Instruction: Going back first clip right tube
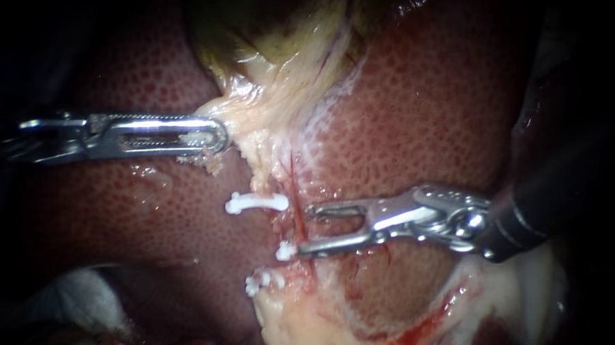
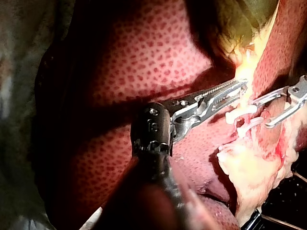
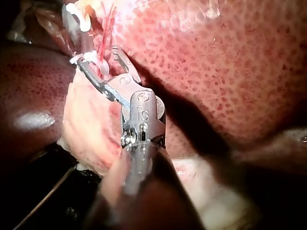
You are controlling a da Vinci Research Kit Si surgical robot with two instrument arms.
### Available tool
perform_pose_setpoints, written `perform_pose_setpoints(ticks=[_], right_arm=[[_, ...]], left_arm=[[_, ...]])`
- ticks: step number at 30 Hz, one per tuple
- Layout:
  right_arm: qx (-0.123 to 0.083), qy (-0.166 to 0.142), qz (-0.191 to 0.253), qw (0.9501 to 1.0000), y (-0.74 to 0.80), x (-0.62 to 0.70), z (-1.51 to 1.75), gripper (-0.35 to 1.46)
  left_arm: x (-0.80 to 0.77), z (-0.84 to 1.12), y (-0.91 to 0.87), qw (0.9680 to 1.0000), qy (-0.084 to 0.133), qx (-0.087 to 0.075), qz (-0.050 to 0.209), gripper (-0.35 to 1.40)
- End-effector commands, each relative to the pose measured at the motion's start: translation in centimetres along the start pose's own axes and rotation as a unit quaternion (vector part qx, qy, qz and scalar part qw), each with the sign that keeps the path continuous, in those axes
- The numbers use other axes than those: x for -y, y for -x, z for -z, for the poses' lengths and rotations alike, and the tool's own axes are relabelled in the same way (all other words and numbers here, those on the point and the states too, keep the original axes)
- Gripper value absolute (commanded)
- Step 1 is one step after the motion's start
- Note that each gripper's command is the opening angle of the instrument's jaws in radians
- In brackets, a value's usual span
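Right instrument [image 1: 301,228]: end effector apart, straddling the tube, gripping nothing.
Tube [image 1: 296,186]: thin red strand between those tips; likely soft, slippery and easily torn.
Clip [image 1: 285,250]: white, at one tip.
Hold: probably squarely across the tube, beside the clip.
Left instrument [image 1: 219,136]: end effector clamped on pale tissue [image 1: 251,130].

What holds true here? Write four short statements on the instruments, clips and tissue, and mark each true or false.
1. Three white plastic clips sit on the tissue. True.
2. The silver right instrument is shut on the thin red tube. False: its pincer stands open, with the tube at its tips.
3. The silver left instrument grips pale yellowish tissue. True.
4. The speckled dark red liver shows only left of the clips. False: it shows on both sides.
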State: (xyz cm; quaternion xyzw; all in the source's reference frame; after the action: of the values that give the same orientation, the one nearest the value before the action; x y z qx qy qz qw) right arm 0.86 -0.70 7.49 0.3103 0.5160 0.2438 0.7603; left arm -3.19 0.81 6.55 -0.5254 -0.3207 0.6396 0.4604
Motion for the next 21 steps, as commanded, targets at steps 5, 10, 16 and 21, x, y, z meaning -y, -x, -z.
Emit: perform_pose_setpoints(ticks=[5,10,16,21], right_arm=[[0.001,-0.012,0.041,0.9991,-0.28,0.13,0.49,0.49],[0.000,-0.018,0.063,0.9978,-0.67,0.28,0.84,0.49],[-0.001,-0.013,0.076,0.9970,-0.95,0.48,1.09,0.49],[-0.001,-0.011,0.079,0.9968,-0.95,0.52,1.09,0.50]], left_arm=[[0.00,0.00,0.01,1.0000,0.000,0.000,0.000,-0.35],[0.01,0.00,0.01,1.0000,0.000,0.000,0.000,-0.35],[0.04,-0.05,0.06,1.0000,-0.002,-0.001,-0.002,-0.35],[0.16,-0.16,0.15,1.0000,-0.003,-0.001,-0.006,-0.35]])
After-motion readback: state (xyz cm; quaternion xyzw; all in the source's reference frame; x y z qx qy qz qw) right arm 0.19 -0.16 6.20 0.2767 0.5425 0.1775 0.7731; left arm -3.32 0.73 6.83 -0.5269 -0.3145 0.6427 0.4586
